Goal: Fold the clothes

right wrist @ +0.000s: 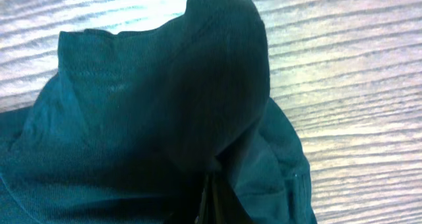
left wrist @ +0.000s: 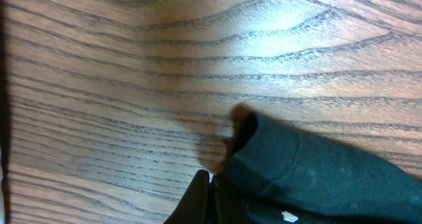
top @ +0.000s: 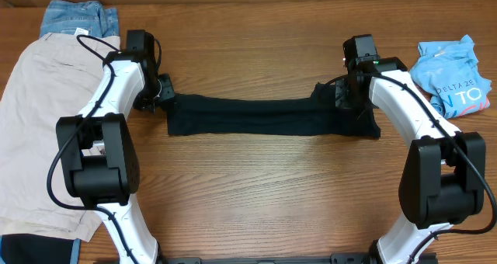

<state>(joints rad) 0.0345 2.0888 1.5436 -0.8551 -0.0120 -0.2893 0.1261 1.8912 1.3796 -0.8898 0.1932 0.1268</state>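
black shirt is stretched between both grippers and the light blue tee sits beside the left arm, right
Not quite: the light blue tee lies beside the right arm, as the overhead view shows. The black shirt is indeed stretched between the left gripper and right gripper.

Folds of the black T-shirt (right wrist: 151, 118) show behind the right end effector (right wrist: 212, 199); the left end effector (left wrist: 207, 194) is cropped by the bottom edge.

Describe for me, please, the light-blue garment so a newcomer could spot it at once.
Look to the wooden table's far right corner, beyond the right arm. There lies a crumpled light-blue tee. It alone among the garments bears white lettering.
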